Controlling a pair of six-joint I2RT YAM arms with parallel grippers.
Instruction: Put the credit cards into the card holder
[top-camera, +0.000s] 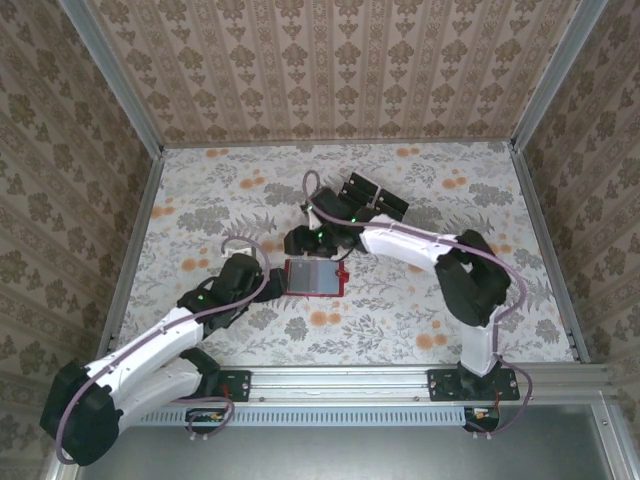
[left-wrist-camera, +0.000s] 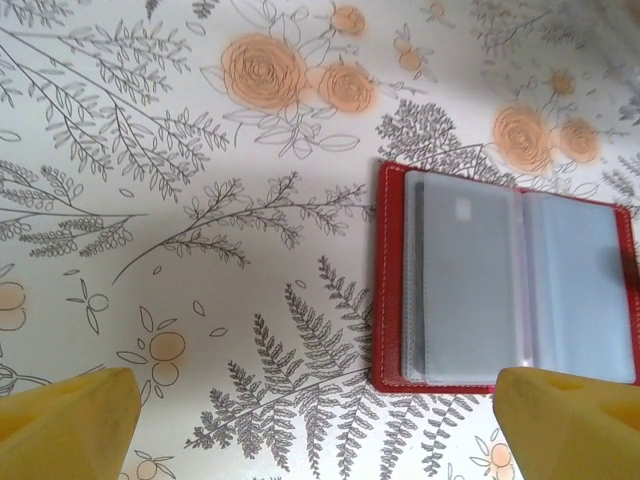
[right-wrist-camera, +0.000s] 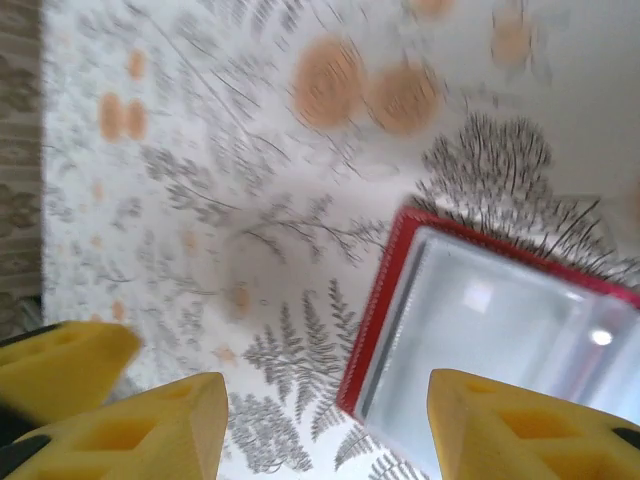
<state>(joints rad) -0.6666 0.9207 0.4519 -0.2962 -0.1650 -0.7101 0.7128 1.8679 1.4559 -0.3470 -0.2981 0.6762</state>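
Floral cloth covers the table, with patterned wallpaper walls on three sides.

Hidden or unclear:
- From overhead, the credit cards are dark rectangles toward the far edge, about midway along it. My right arm crosses in front of them, so I cannot count them or tell what they rest on.
- The right wrist view is smeared. The holder's red corner and glossy sleeves read, but not what the sleeves carry.
- A third yellow block sits at that view's left edge. I cannot tell what it belongs to.
- In the left wrist view, the holder's right side is cut by the frame and its near right corner sits behind my fingertip.

Container:
- The card holder lies open and flat near mid-table, slightly toward the left edge.
- It has a red cover with greyish clear sleeves inside.
- A darker grey rectangle with a small pale mark shows through the left sleeve. I cannot say whether it is a card. The right sleeve looks plain.

Claws:
- My left gripper is spread wide and holds nothing, just beside the holder's left edge.
- My right gripper is parted about halfway over the holder's far side, with nothing visible between its fingers.
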